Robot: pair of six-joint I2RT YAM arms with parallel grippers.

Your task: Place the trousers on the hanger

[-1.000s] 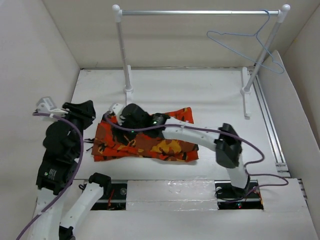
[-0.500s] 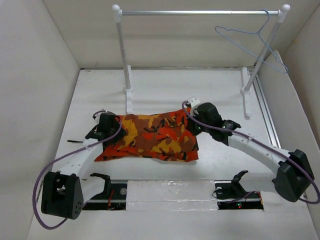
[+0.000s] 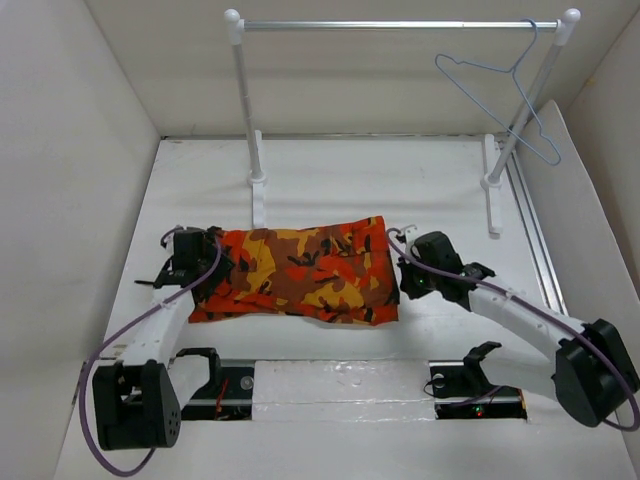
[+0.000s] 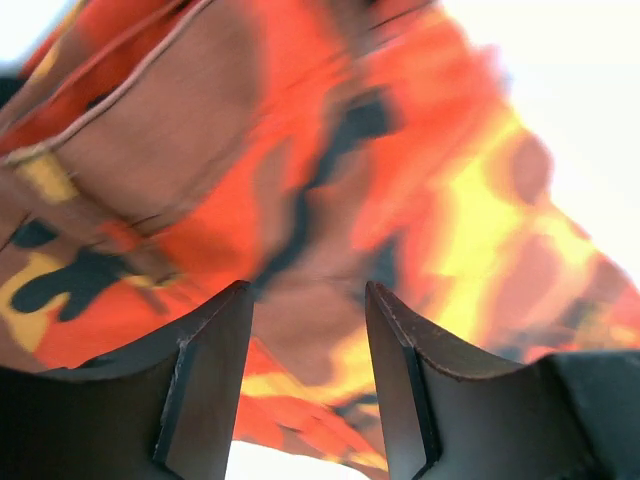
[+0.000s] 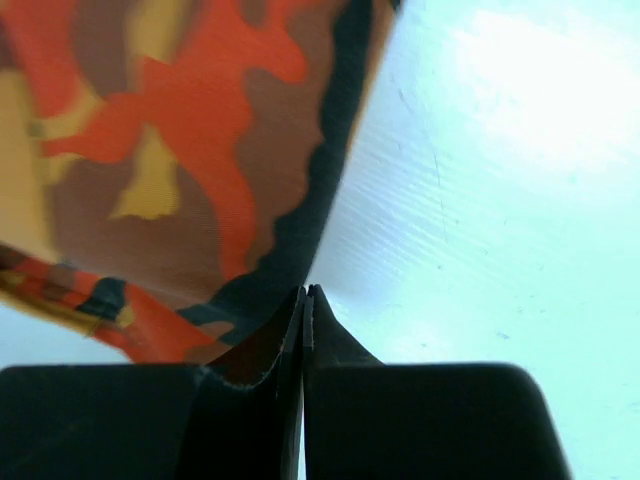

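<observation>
Top external: trousers (image 3: 295, 272) lie folded flat on the table (image 3: 330, 180), hanger (image 3: 500, 95) well apart. Limp, light cloth; I'd pinch both ends. My left gripper (image 4: 305, 370) gapes over it, right gripper (image 5: 305, 300) closed at its hem.

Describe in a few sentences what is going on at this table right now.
Two robot arms flank the trousers, which lie flat on the table. The left gripper is open over their left end. The right gripper is shut at their right hem; whether it pinches cloth is unclear. The hanger hangs bare at the right end of the rail, so nothing is hung yet.
</observation>
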